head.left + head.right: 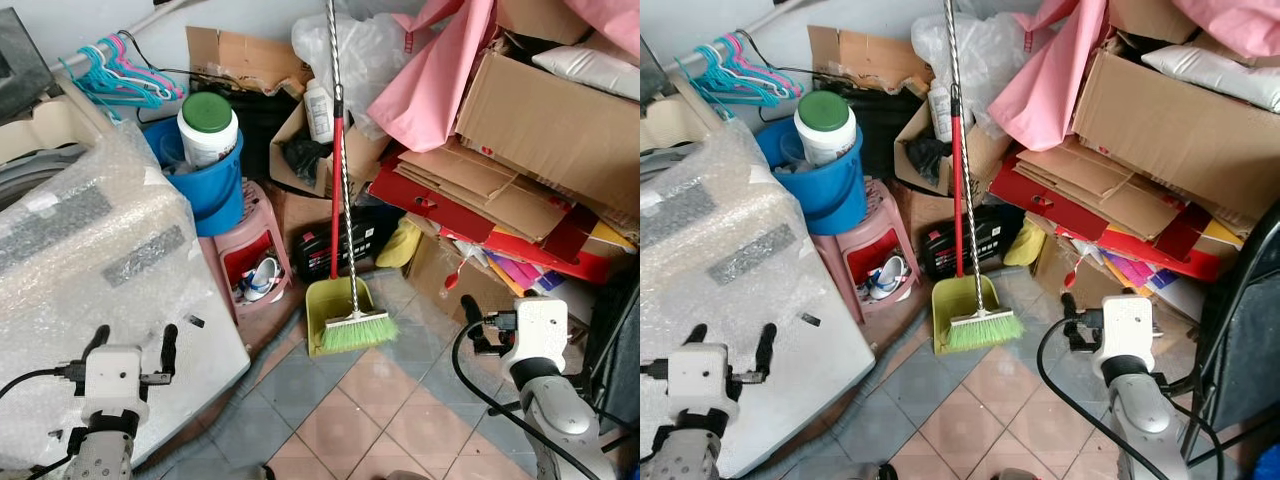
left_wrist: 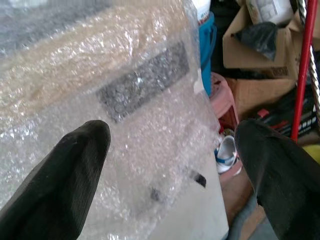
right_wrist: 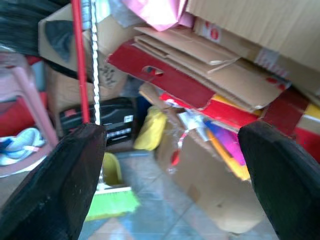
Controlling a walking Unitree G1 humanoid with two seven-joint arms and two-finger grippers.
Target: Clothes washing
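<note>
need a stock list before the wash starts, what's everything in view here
washing machine: one, white, bubble-wrapped, near left
bucket: one, blue, on the stool
tub: one, white with green lid, in the bucket
stool: one, pink, beside the machine, shoes under it
hangers: several, teal and pink, back left
dustpan: one, lime, on the floor
broom: one, green bristles, in front of the dustpan
cardboard boxes: a pile, brown and red, right
cloth: one, pink, draped over boxes
left gripper: open, over the machine
right gripper: open, facing the boxes

A home storage corner: stacked cardboard boxes (image 1: 540, 130), a broom (image 1: 355, 325), a bucket (image 1: 210, 185), hangers (image 1: 120, 75), tiled floor (image 1: 370, 410).
</note>
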